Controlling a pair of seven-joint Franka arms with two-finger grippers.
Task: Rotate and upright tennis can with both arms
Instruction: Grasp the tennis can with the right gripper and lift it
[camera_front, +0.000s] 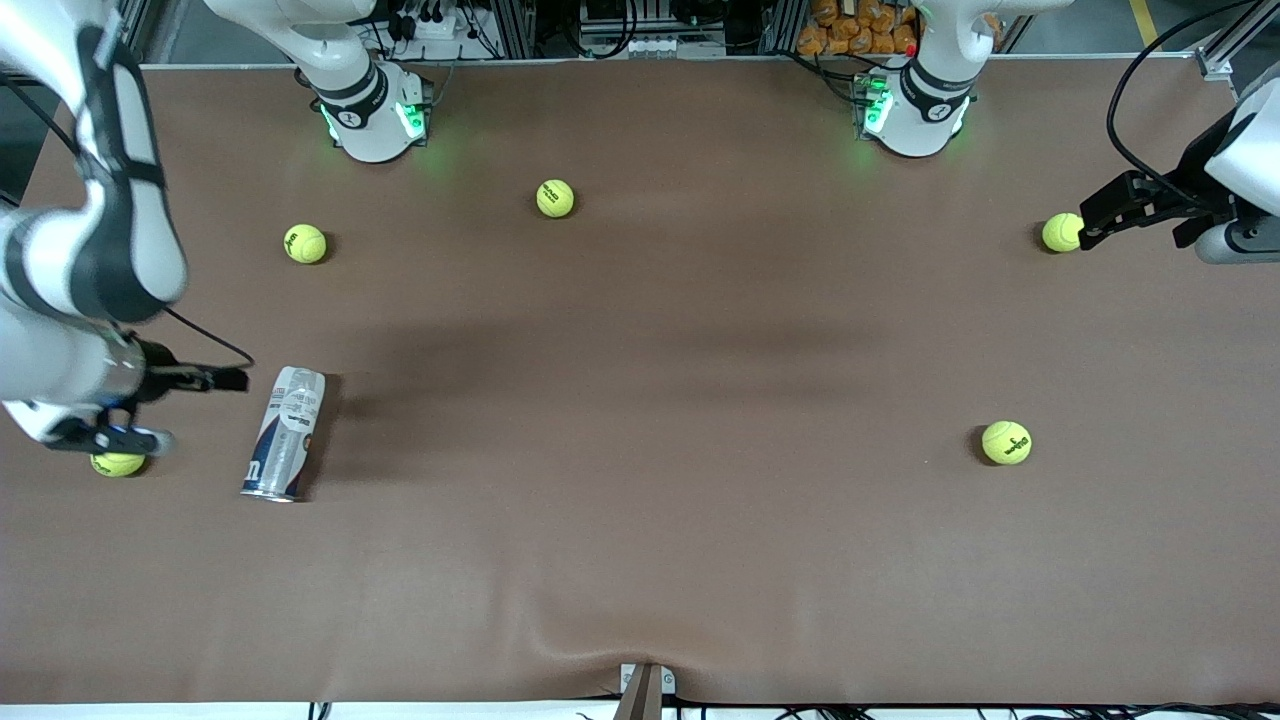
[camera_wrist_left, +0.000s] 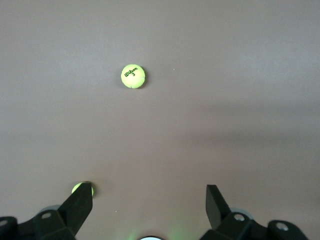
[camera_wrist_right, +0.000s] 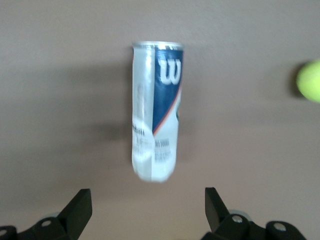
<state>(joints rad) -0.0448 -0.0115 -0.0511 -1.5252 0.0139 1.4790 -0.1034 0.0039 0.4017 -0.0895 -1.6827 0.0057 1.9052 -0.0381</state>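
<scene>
The tennis can (camera_front: 285, 432) lies on its side on the brown table near the right arm's end, its metallic rim toward the front camera. In the right wrist view the can (camera_wrist_right: 156, 110) shows its white "W" on blue. My right gripper (camera_front: 208, 410) hangs open and empty beside the can's closed end, not touching it; its fingers (camera_wrist_right: 80, 206) stand wide apart. My left gripper (camera_front: 1088, 228) is open and empty at the left arm's end of the table, high above it. Its fingers (camera_wrist_left: 79, 205) frame bare table.
Several yellow-green tennis balls lie loose: one under the right wrist (camera_front: 118, 464), two near the right arm's base (camera_front: 305, 243) (camera_front: 555, 198), one nearer the front camera toward the left arm's end (camera_front: 1006, 442). The table cloth (camera_front: 640, 560) ripples at its front edge.
</scene>
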